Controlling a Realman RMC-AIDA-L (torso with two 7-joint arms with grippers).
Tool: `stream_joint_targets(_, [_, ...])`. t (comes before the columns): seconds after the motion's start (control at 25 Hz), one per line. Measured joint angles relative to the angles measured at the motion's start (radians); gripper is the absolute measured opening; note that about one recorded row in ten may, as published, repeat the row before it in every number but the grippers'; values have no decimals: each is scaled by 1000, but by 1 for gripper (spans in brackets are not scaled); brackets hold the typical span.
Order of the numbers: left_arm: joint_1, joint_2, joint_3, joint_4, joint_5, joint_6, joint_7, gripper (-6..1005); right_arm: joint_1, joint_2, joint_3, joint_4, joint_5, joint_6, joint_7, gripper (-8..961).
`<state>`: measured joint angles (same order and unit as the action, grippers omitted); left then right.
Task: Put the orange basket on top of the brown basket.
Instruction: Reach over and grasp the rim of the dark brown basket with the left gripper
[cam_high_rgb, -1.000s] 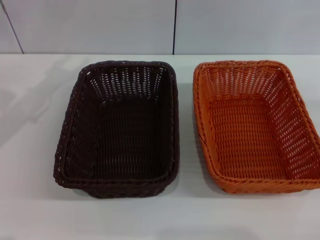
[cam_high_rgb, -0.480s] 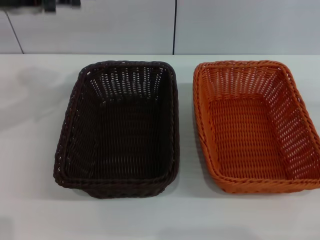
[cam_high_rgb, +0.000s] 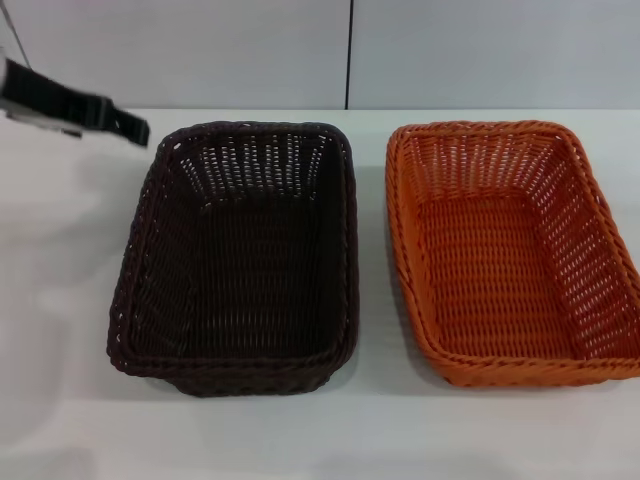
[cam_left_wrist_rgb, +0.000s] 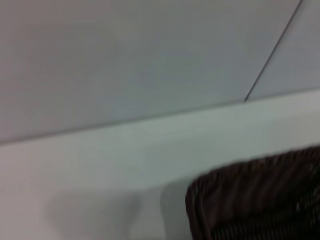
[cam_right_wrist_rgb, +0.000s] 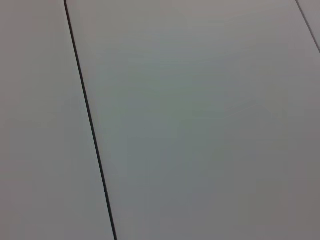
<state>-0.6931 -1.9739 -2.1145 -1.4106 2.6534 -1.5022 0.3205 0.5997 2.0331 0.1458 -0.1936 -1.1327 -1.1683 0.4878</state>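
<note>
Our left end effector (cam_high_rgb: 125, 128), grip state unclear, hovers by the brown basket (cam_high_rgb: 240, 260); the orange basket (cam_high_rgb: 505, 250) sits far right.

Two baskets sit side by side on the table (cam_high_rgb: 60, 300), a small gap between them. The brown basket (cam_high_rgb: 240, 255) is on the left. The orange basket (cam_high_rgb: 510, 250) is on the right. Behind them stands a wall (cam_high_rgb: 200, 50). The left gripper (cam_high_rgb: 125, 127) is up over the table's far left, beside the brown basket's back corner.
</note>
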Motion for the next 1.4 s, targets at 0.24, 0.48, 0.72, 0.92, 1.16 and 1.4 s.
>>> stream_joint_targets(0.24, [-8,-61,-8,-8,74,-55,-19,758,0,-1,0,0,1,1,0,802])
stream_joint_targets(0.48, [-1,-79,-3,6,80,-53,-35,748,0,-1,0,-1,1,1,0,802])
stream_joint_targets(0.72, [3,-82,14,74,82,-20,-51,738,2,-3,0,-1,1,1,0,802])
stream_joint_targets(0.92, [5,-81,15,132,81,15,-49,730,5,-3,0,-1,1,1,0,802])
stream_joint_targets(1.16, [-3,-81,33,211,78,45,-43,720,8,-3,0,-1,1,7,0,802])
stream_joint_targets(1.4, [-16,-81,54,278,77,66,-42,710,9,-2,0,0,1,8,0,802])
